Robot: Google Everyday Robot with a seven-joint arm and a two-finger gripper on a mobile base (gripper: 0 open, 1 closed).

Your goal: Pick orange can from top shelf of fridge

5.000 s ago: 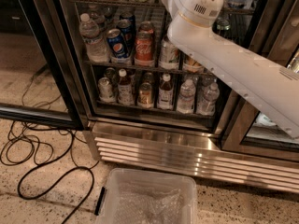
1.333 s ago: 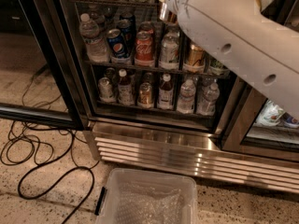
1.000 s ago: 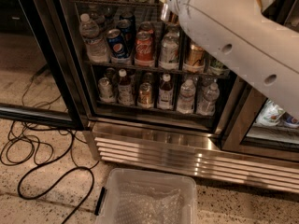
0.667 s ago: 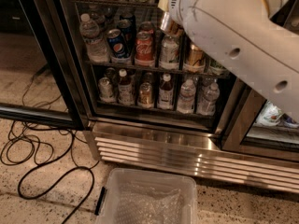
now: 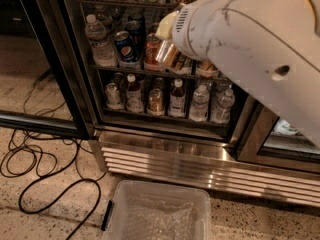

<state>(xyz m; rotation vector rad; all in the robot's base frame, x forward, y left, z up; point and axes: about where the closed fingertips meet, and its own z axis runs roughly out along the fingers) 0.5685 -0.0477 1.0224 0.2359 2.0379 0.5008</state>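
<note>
**Camera view.** The claw [image 5: 167,38] is at the end of the white arm [image 5: 250,49], in the doorway of the open fridge [image 5: 200,161] and below the top shelf [image 5: 125,3]. It appears clamped on the orange can [image 5: 168,55]. The can hangs tilted beneath the claw, off the shelf, level with the middle rack [image 5: 130,70] and just beside the red can [image 5: 151,51].

**Risks, as judged.**
- The hold seems to be at the can's upper end and the can is slanted, so its slick metal body could slip out and drop.
- The orange can is close to the red can. A sideways swing could knock over the red can or the Pepsi can [image 5: 125,44].
- The bulky arm hides much of the opening and could catch the door frame on withdrawal.

**Containers.**
- Top shelf: a row of labelled drinks, cut off at the upper edge.
- Middle rack: a water bottle [image 5: 97,36] and cans.
- Lower rack [image 5: 150,115]: small bottles.
- Floor: a clear bin [image 5: 160,185] holding only crumpled clear wrapping, as far as can be seen.
</note>
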